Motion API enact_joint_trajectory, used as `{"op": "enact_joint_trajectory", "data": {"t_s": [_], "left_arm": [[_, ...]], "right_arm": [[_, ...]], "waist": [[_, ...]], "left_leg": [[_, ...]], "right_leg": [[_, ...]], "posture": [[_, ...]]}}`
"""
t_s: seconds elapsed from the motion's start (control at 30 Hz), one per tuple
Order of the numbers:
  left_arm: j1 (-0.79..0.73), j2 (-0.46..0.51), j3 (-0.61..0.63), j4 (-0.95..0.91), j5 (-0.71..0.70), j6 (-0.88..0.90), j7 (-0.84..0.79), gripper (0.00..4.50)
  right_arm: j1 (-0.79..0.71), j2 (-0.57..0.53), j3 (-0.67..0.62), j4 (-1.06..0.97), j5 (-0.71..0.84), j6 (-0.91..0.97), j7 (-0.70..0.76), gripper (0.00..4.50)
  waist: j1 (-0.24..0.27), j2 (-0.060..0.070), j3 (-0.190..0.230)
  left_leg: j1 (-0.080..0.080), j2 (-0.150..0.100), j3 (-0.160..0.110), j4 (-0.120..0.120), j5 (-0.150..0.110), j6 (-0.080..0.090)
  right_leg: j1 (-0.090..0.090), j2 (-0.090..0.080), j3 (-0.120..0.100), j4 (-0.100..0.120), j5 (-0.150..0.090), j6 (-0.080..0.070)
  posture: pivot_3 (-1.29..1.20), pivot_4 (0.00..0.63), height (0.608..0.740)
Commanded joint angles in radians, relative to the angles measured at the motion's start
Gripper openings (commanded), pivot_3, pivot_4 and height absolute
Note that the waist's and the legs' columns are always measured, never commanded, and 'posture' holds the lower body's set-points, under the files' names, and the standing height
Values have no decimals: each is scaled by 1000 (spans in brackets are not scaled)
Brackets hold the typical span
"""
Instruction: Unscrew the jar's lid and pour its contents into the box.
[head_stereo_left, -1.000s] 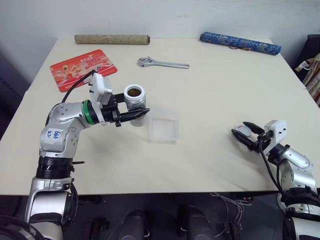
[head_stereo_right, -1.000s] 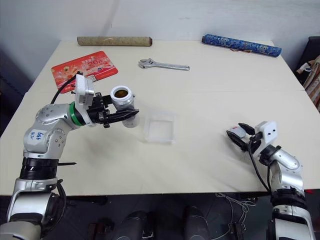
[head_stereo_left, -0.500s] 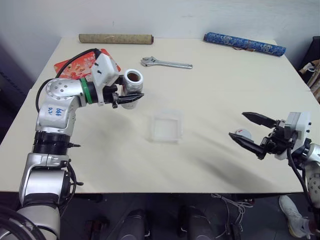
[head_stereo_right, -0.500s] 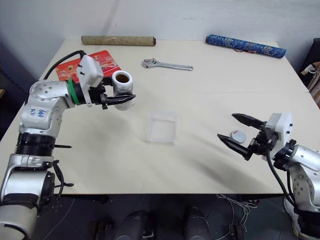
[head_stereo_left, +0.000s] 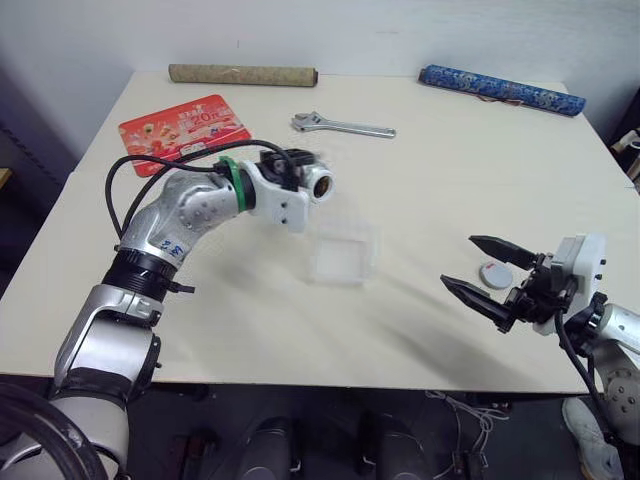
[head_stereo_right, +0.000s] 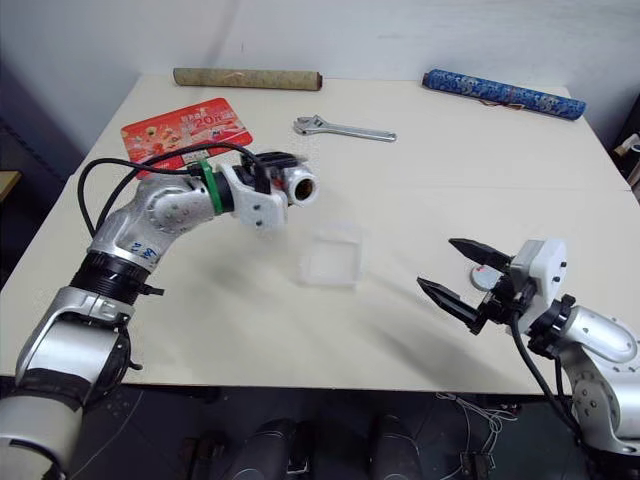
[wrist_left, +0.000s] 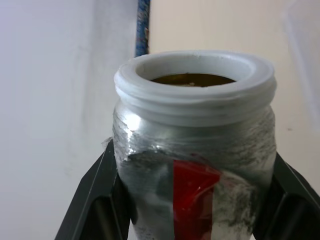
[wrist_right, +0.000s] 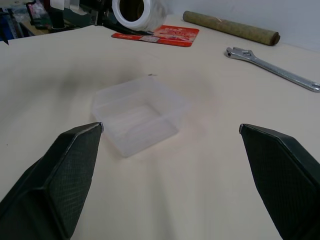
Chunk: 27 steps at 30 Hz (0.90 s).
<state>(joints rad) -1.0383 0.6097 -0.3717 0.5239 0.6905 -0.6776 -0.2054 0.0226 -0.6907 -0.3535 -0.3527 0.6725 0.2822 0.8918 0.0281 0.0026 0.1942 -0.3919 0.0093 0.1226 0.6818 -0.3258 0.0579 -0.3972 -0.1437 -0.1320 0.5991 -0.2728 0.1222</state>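
My left gripper (head_stereo_left: 300, 172) is shut on the jar (head_stereo_left: 320, 185), a whitish jar with a red label stripe (wrist_left: 192, 185). It holds the jar tipped on its side above the table, with the open mouth facing the box (head_stereo_left: 343, 252); the jar is up and to the left of the box. Brown contents (wrist_left: 192, 79) show inside the mouth. The clear box stands empty on the table. The grey lid (head_stereo_left: 494, 274) lies flat on the table at the right. Just in front of the lid, my right gripper (head_stereo_left: 458, 261) hovers open, holding nothing.
A steel wrench (head_stereo_left: 343, 126) lies behind the box. The red printed mat (head_stereo_left: 184, 122) is at the back left. A brown roll (head_stereo_left: 242, 74) and a blue patterned roll (head_stereo_left: 503, 89) lie along the far table edge.
The left arm swung right toward the box and rolled the jar from upright onto its side. The right gripper let go of the lid, opened wide and lifted back from it.
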Motion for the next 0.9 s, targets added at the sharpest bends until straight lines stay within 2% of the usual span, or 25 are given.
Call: {"op": "enact_joint_trajectory", "data": {"t_s": [0.03, 0.13, 0.23, 0.4, 0.53, 0.77, 0.87, 0.9], "left_arm": [[-72, 39, -95, -24, 351, 3, 428, 2369], [-105, 55, -194, -21, 565, 69, 694, 2369], [-130, 40, -267, 21, 694, 156, 876, 2369], [-140, 11, -346, 90, 850, 363, 1069, 2369], [-137, 10, -388, 118, 911, 468, 1175, 2369], [-125, 18, -396, 92, 849, 409, 1180, 2369], [-115, 33, -339, 84, 676, 245, 1091, 2369], [-110, 35, -305, 110, 564, 151, 1012, 2369]], "right_arm": [[9, 22, -19, -40, -1, -24, -23, 4468], [10, 32, -14, -44, -5, -23, -30, 4468], [8, 39, -9, -46, -5, -19, -40, 4468], [10, 59, 10, -51, -14, -20, -61, 4468], [9, 75, 21, -56, -22, -21, -72, 4468], [1, 86, 29, -58, -25, -17, -81, 4468], [-4, 86, 33, -61, -24, -11, -85, 4468], [-5, 86, 33, -61, -23, -9, -86, 4468]], "waist": [[0, 0, 0], [0, 0, 0], [0, 0, 0], [0, -1, 0], [-1, -1, 0], [-1, -1, 0], [-2, -1, 0], [-2, -1, 0]], "left_leg": [[0, 0, 0, 0, 0, 0], [0, 0, 0, -1, 0, 1], [-1, 0, 0, -1, -1, 2], [-1, 0, 0, -1, -1, 2], [-1, 0, 0, 0, 0, 2], [-1, -1, 0, 0, 0, 2], [-1, -1, 0, 0, 0, 2], [-1, -1, 0, 0, 0, 2]], "right_leg": [[0, 0, 0, 0, 0, 0], [0, 0, 0, 0, 0, 0], [0, 0, 0, 0, 0, 0], [-1, -1, 0, 0, 0, 0], [-1, -1, -1, 1, 0, 0], [-1, -3, -1, 2, 0, 0], [-1, -5, 0, 2, 0, 0], [-1, -6, 0, 2, 0, 0]], "posture": [[0, 150, 740], [0, 150, 740], [0, 150, 740], [0, 150, 740], [0, 150, 740], [0, 150, 740], [0, 150, 740], [0, 150, 740]]}}
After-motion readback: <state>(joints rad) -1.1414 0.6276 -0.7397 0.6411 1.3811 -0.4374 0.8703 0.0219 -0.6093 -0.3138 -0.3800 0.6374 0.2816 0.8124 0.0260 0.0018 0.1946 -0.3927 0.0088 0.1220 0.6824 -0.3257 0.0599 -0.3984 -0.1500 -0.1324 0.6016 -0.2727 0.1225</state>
